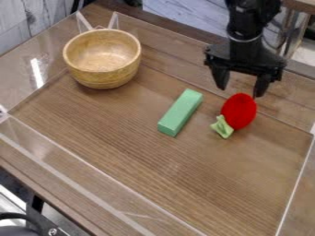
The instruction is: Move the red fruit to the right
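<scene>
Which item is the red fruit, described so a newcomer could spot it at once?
On the wooden table, look toward the side opposite the round wooden bowl. Past the long green block, just in front of the tool, lies the red fruit. It alone is bright red and rounded, with a pale green leafy stem.

Wooden bowl (102, 59) on the desk (92, 138), toward the upper left. A green block (181, 112) lies at a slant near the middle, lower than the bowl and to its right.
</scene>
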Robot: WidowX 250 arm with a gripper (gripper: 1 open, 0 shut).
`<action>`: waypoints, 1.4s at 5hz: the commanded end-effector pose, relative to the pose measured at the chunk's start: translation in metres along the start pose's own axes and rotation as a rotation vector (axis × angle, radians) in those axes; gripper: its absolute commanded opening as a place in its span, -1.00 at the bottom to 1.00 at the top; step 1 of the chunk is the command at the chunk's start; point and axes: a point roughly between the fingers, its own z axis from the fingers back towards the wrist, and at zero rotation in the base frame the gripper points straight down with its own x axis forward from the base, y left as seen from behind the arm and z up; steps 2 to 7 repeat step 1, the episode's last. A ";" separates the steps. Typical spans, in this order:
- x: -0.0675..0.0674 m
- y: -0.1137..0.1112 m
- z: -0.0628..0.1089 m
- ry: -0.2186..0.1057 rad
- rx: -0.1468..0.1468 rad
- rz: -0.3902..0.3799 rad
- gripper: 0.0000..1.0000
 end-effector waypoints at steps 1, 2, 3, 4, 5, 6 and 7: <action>0.007 -0.016 0.026 -0.090 -0.021 0.008 1.00; 0.007 -0.016 0.026 -0.090 -0.021 0.008 1.00; 0.007 -0.016 0.026 -0.090 -0.021 0.008 1.00; 0.007 -0.016 0.026 -0.090 -0.021 0.008 1.00; 0.007 -0.016 0.026 -0.090 -0.021 0.008 1.00; 0.007 -0.016 0.026 -0.090 -0.021 0.008 1.00; 0.007 -0.016 0.026 -0.090 -0.021 0.008 1.00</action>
